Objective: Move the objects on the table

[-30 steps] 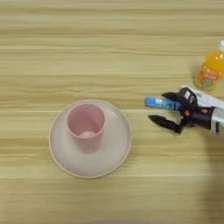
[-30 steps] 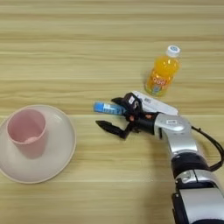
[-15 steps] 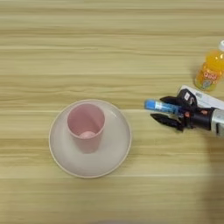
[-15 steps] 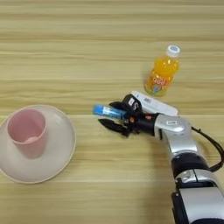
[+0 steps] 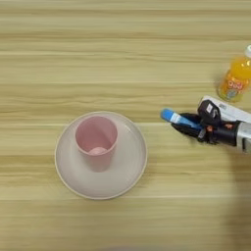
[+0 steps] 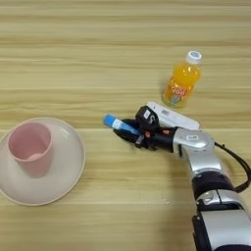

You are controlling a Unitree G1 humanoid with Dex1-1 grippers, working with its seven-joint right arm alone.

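Gripper clamps the blue tube, forearm stretched leftward.

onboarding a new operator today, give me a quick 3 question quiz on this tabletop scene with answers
1. True or false: the pink cup stands upright on the plate.
2. What is the right gripper closed on? A) the orange-juice bottle B) the blue tube C) the cup
3. Fill in: the orange-juice bottle stands on the table just beyond the flat white ____.

Key
1. True.
2. B, the blue tube, whose free end points toward the plate.
3. Device, which lies between the bottle and the forearm.
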